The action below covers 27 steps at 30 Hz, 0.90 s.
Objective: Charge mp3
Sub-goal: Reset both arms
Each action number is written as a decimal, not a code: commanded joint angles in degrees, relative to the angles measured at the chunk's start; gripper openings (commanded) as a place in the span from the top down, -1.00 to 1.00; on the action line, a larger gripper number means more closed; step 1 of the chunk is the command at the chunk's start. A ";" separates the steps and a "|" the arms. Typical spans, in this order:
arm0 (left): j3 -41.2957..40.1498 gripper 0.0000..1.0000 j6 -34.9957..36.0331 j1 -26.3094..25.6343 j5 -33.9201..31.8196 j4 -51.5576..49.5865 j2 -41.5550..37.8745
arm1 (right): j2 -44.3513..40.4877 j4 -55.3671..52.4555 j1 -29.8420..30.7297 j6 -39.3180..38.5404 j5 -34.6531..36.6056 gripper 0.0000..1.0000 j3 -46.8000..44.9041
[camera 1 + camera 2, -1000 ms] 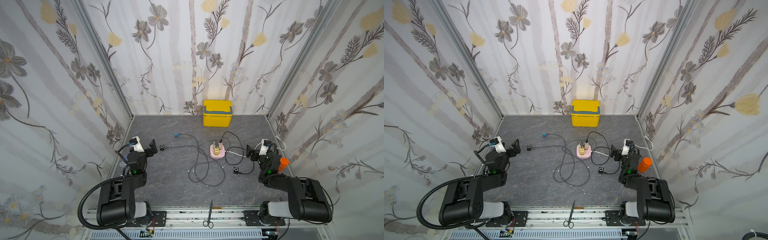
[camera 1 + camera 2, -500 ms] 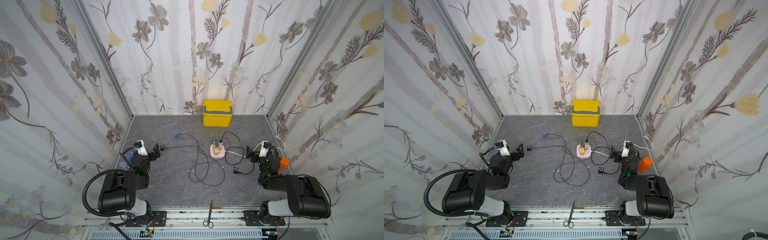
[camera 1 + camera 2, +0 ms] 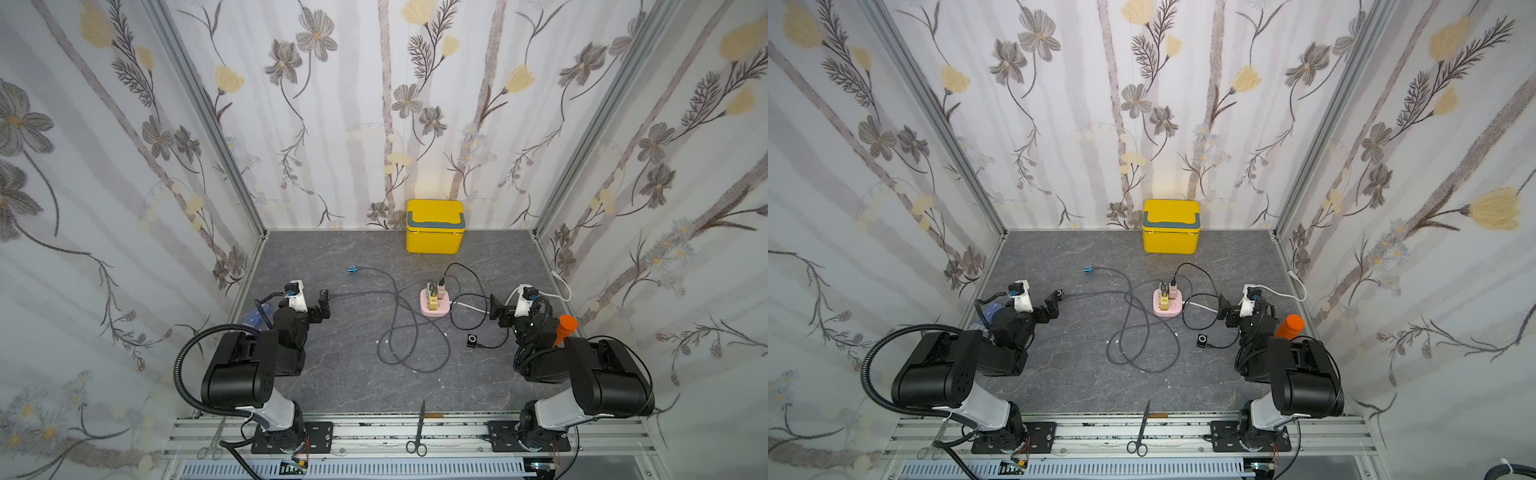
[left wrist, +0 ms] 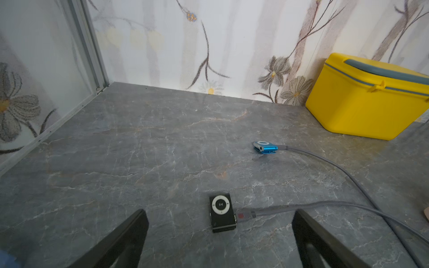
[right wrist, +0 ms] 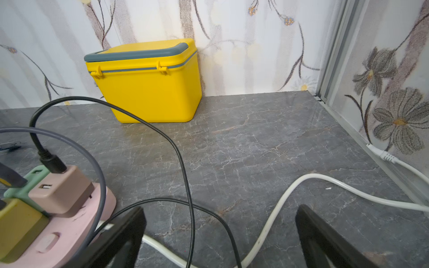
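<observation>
Holding chargers (image 5: 60,188), pink strip (image 5: 69,232), yellow box (image 5: 148,92) shut

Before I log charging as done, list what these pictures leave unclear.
- Black mp3 player by the right arm: too small in both top views to tell whether its plug is seated.
- Blue object beside the left arm: mostly hidden by that arm in both top views.
- Pink power strip: cut off by the right wrist view's edge.
- Yellow box: lid shut, contents hidden.
</observation>
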 commanded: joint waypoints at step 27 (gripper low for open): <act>0.84 -1.00 0.22 -0.93 -6.54 2.46 0.01 | 0.49 1.43 2.67 -1.87 7.52 -1.00 1.67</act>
